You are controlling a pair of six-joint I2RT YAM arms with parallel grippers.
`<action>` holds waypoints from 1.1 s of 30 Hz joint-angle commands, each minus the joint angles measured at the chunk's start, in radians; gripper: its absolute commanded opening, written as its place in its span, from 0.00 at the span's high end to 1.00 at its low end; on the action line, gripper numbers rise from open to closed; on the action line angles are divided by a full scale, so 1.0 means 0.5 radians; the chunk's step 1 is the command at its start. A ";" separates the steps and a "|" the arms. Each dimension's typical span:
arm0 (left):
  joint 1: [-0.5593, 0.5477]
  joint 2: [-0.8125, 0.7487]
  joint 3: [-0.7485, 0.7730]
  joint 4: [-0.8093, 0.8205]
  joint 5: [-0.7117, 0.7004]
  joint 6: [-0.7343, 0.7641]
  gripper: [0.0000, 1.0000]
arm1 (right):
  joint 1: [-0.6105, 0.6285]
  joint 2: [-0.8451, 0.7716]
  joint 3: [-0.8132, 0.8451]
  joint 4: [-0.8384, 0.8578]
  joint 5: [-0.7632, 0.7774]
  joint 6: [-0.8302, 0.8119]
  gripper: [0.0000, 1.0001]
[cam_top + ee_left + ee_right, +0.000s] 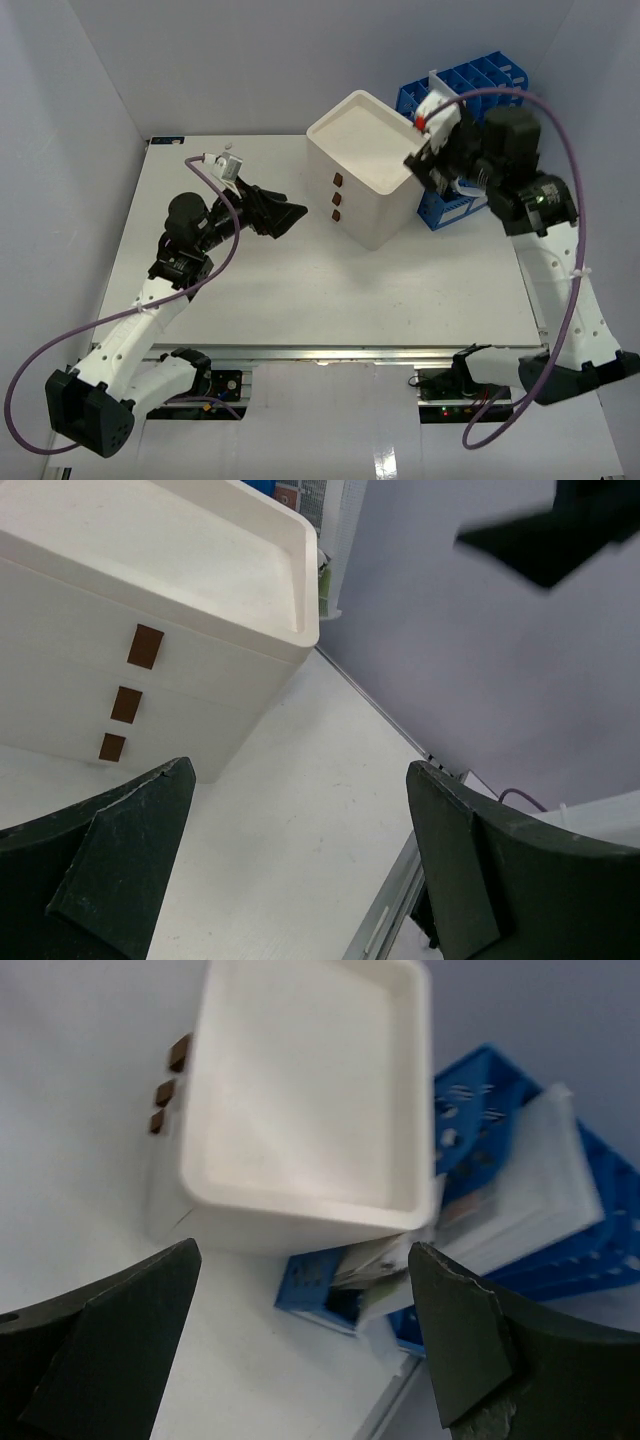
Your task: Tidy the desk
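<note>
L: left gripper (300, 770) wide open, empty, above table (300, 300), facing drawer box (362, 185) | R: right gripper (302, 1260) open, empty, over box and blue rack (478, 84)

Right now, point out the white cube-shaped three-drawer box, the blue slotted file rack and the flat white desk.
White three-drawer box (367, 140): top view, recessed top.
Blue file rack (480, 76): top view, slotted grid.
Desk (300, 290): top view, bare middle.

Count: one desk (400, 300). One white drawer box (365, 150), three brown tabs (337, 198) on its front. One blue slotted rack (470, 85). Two robot arms: left arm (130, 340), right arm (570, 290).
</note>
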 commanded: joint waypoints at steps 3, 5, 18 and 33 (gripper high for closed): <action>-0.003 -0.277 -0.153 -0.276 -0.216 0.207 0.02 | -0.237 0.649 1.153 -0.501 0.301 0.466 0.07; -0.002 -0.367 -0.222 -0.321 -0.260 0.264 0.02 | -0.317 0.696 1.179 -0.473 0.400 0.550 0.07; -0.002 -0.661 -0.504 -0.471 -0.338 0.366 0.02 | -0.486 0.958 1.224 -0.508 0.331 0.864 0.16; 0.000 -0.710 -0.565 -0.484 -0.307 0.377 0.02 | -0.344 1.033 1.264 -0.383 0.426 0.961 0.27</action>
